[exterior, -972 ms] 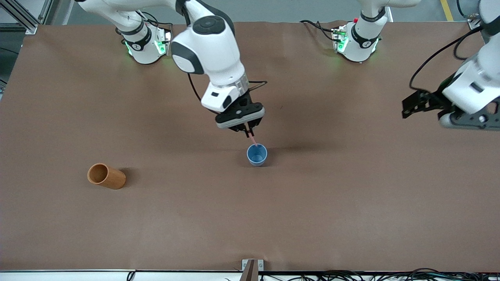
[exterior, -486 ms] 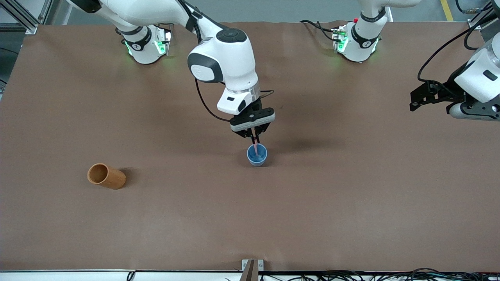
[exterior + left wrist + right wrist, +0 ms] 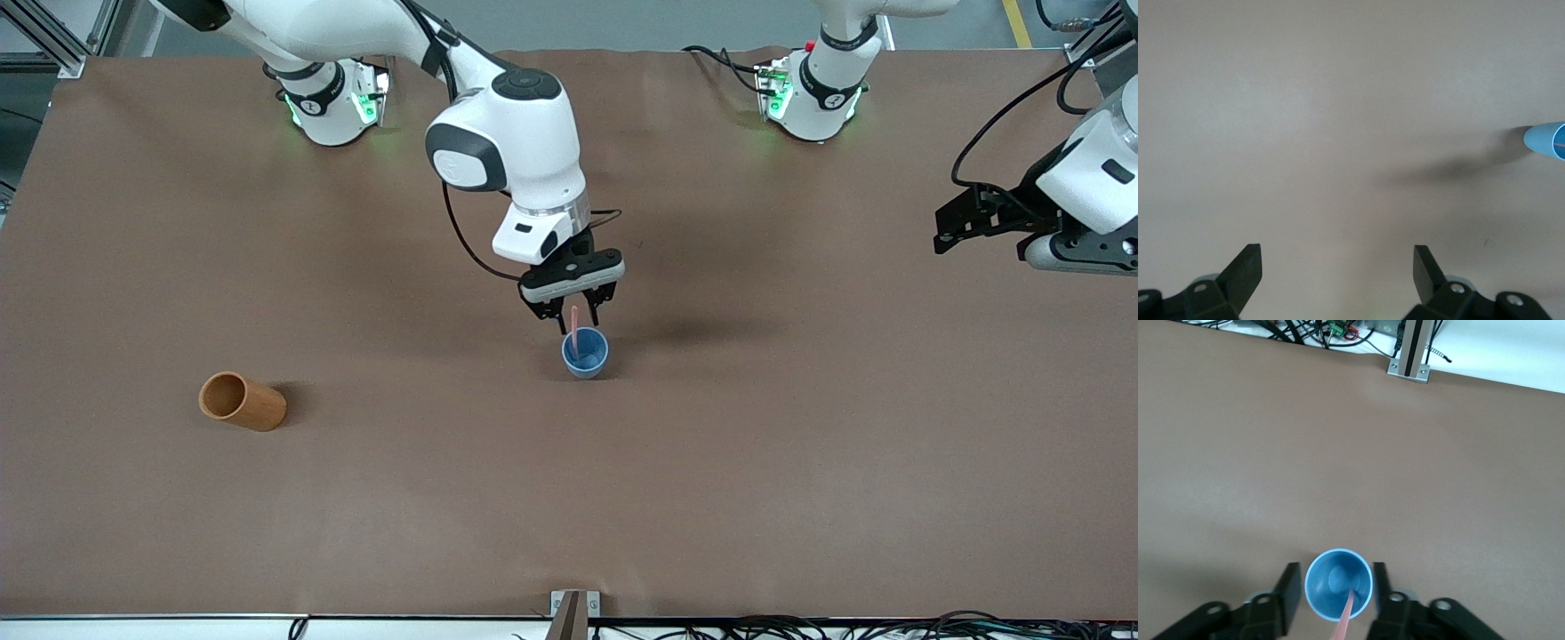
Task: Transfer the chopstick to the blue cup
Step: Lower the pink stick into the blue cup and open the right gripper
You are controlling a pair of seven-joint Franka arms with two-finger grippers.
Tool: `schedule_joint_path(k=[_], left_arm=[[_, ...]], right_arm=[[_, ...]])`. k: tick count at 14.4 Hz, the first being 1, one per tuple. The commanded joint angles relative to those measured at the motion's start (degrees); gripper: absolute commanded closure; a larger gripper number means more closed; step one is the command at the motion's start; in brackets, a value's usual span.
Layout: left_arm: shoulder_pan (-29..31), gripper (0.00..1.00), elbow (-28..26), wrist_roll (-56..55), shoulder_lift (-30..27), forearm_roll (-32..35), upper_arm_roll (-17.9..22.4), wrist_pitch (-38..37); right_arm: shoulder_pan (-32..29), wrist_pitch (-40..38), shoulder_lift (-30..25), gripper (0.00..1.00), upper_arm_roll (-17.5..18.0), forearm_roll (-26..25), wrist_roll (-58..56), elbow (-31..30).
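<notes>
The blue cup stands upright mid-table. The pale pink chopstick stands in it, its lower end on the cup's floor, its upper end leaning on the rim and rising between my right gripper's fingers. My right gripper is open just above the cup, touching nothing. In the right wrist view the cup lies between the open fingers, with the chopstick slanting out of it. My left gripper is open and empty, waiting in the air at the left arm's end of the table; its wrist view shows the cup at the edge.
An orange-brown cylindrical cup stands upright toward the right arm's end of the table, nearer the front camera than the blue cup. A metal bracket sits at the table's front edge, with cables along that edge.
My right gripper moved over the blue cup, lowered the chopstick into it and opened its fingers, letting the chopstick go. My left gripper drew back slightly toward its end of the table.
</notes>
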Motion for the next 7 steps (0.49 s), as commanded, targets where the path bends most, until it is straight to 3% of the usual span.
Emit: schedule_joint_path(k=[1,4,7], left_arm=[[0.1,0.0,0.5,-0.7,-0.4,0.0,0.0,0.1],[0.3,0.0,0.4,0.2,-0.6,2.2,-0.6,0.1],[0.6,0.0,0.5,0.4,-0.6,1.5,-0.6,0.4]], right_arm=[[-3.1,-0.1,-2.4,0.0,0.6,-0.9,1.1,-0.2],[-7.3,-0.8,-6.8,0.0,1.1,0.6,0.6,-1.7],[-11.1,-4.3,-10.8,0.0,1.3,9.6,0.0,-1.8]])
